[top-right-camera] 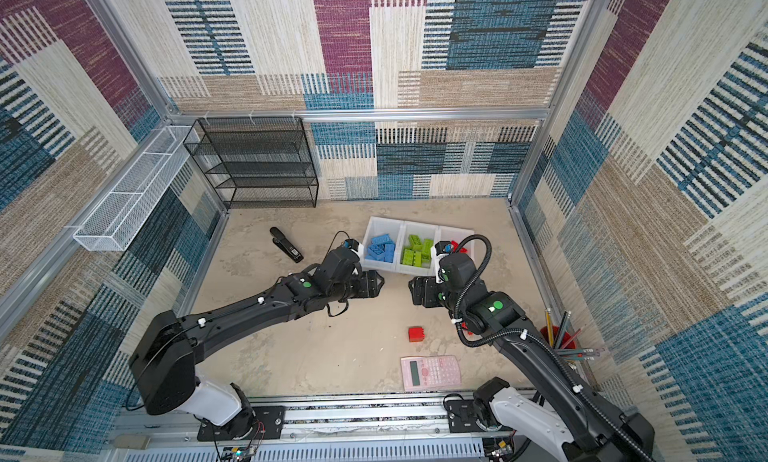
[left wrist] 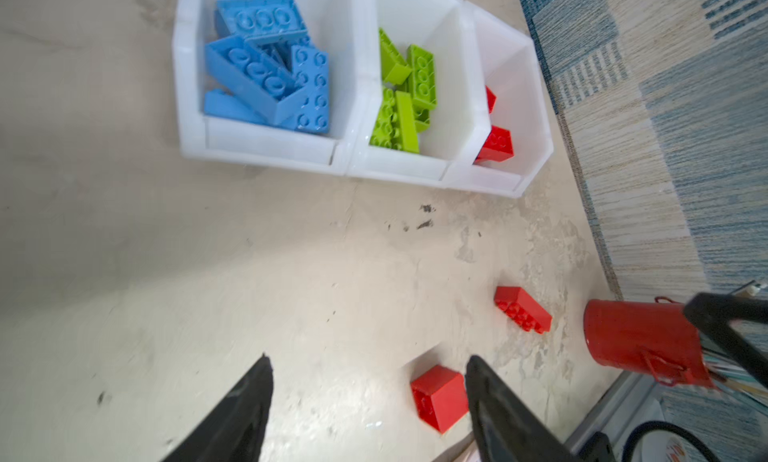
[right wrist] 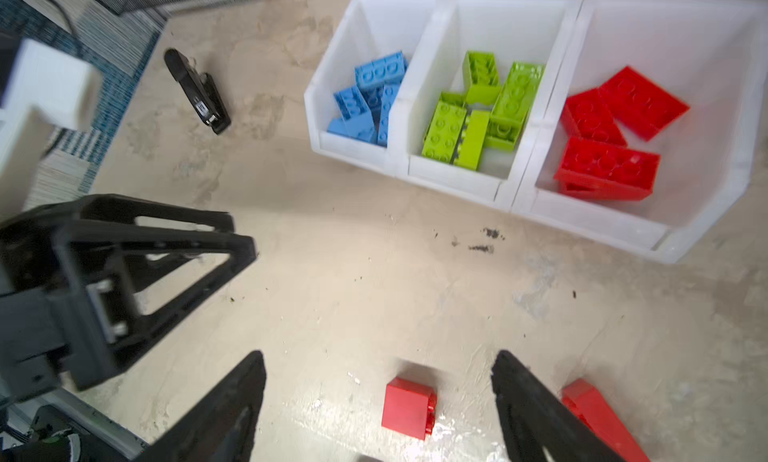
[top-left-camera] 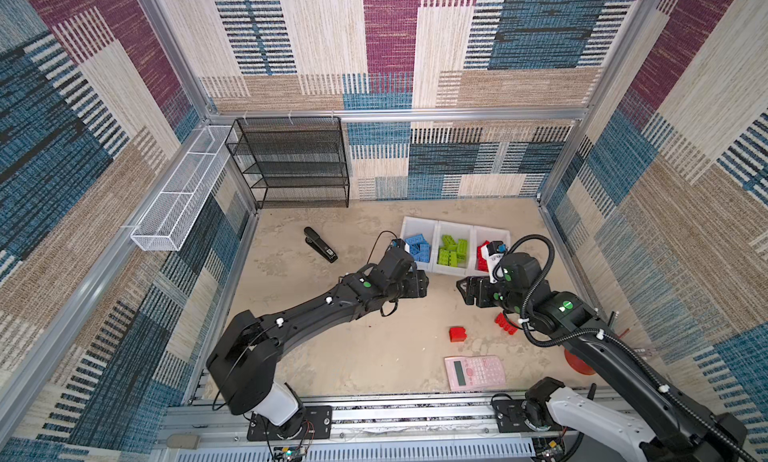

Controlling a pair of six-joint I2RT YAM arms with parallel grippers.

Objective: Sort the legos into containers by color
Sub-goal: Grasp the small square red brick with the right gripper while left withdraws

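Note:
Three white containers stand in a row at the back right: one (top-left-camera: 409, 222) with blue legos (top-left-camera: 419, 248), one (top-left-camera: 455, 226) with lime green legos (top-left-camera: 453, 252), one (top-left-camera: 496, 231) with red legos (right wrist: 609, 169). Two red legos lie loose on the table, a small square one (top-left-camera: 457, 334) and a longer one (top-left-camera: 506, 323) partly under the right arm. My left gripper (top-left-camera: 424, 284) and right gripper (top-left-camera: 459, 289) face each other above the table in front of the containers. Both are open and hold nothing. The square red brick (right wrist: 409, 408) shows beyond the right gripper (right wrist: 378, 356), and beside a finger (left wrist: 490, 397) of the left gripper (left wrist: 369, 362).
A pink calculator (top-left-camera: 475, 371) lies near the front edge. A black stapler (top-left-camera: 321, 245) lies left of the containers. A red cup of pencils (top-right-camera: 557, 335) stands at the right wall. A black mesh rack (top-left-camera: 291, 165) and a white wire basket (top-left-camera: 178, 190) are at the back left.

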